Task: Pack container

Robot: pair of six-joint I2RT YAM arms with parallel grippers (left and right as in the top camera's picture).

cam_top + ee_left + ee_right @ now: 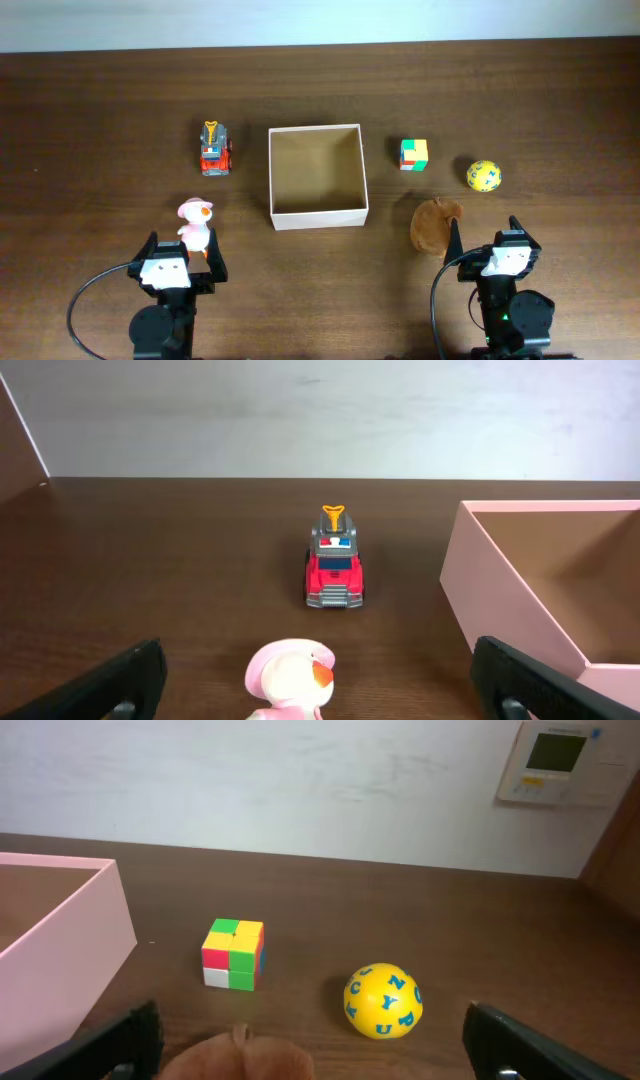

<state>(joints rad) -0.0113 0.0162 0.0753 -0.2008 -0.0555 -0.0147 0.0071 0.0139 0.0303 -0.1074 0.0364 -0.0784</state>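
Note:
The container (318, 216) is a square open box with pink walls and a tan inside, empty, at the table's middle; it also shows in the left wrist view (500, 595) and the right wrist view (70, 935). A red toy truck (214, 148) and a pink-and-white duck (195, 222) lie left of it. A colour cube (413, 153), a yellow letter ball (483, 175) and a brown plush (434, 224) lie right of it. My left gripper (180, 262) is open just behind the duck (290, 678). My right gripper (484, 252) is open, just behind and right of the plush (245, 1058).
The truck (335, 565) stands ahead of the left gripper. The cube (234, 953) and ball (383, 1000) stand ahead of the right gripper. A pale wall runs behind the table's far edge, with a wall controller (556, 760) at right.

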